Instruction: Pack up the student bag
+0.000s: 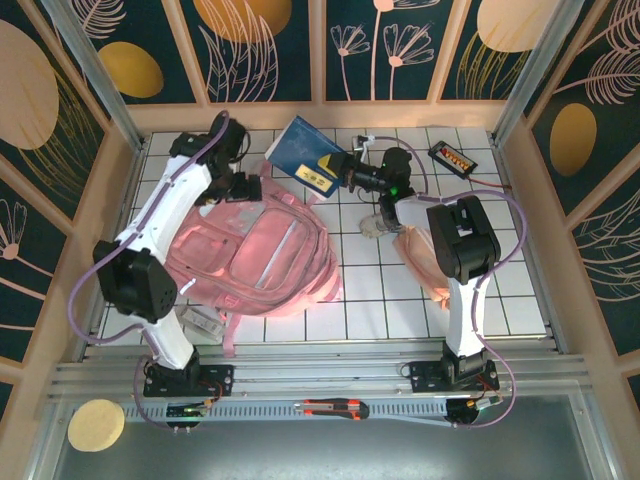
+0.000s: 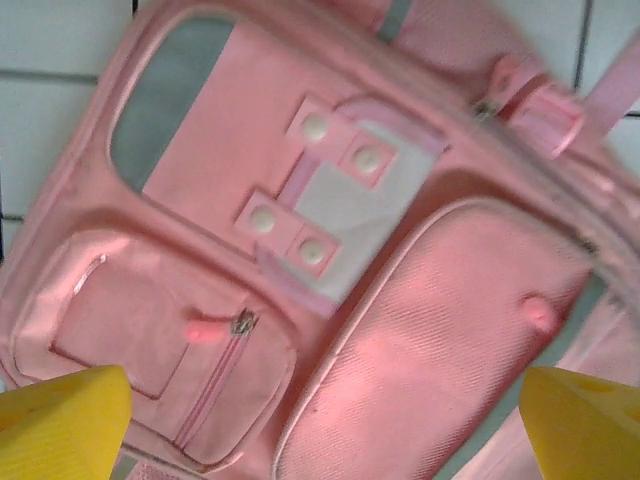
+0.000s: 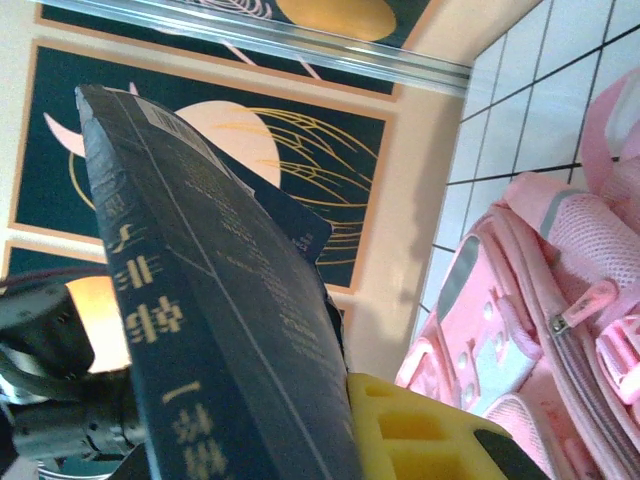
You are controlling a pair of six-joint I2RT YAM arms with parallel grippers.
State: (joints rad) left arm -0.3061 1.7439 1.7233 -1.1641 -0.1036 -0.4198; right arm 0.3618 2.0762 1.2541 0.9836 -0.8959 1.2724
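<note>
Book (image 3: 220, 300): clamped in the right gripper (image 1: 347, 172), held up just beyond the bag's far end.
Student bag (image 1: 260, 250): laid flat on the tiled table (image 1: 420, 300), long axis far-to-near, leftward of the book.
Left gripper (image 2: 320, 430): jaws spread wide, poised directly over the bag's front.

Seen from overhead: a fixed camera above and behind the two arms' black bases (image 1: 185, 380) looks down from well back on the whole white tiled table (image 1: 400, 310) and its dark floral wall panels (image 1: 270, 40). The left wrist camera hangs close over the large pink fabric backpack (image 2: 330, 250), facing down onto its front pockets. The right wrist camera sits right against a dark blue book with gold lettering (image 3: 200, 330), looking low across the tiles toward the back panels. All three views share the backpack (image 1: 250, 250) (image 3: 540, 300); the overhead and right wrist views also share the book (image 1: 300, 155).
</note>
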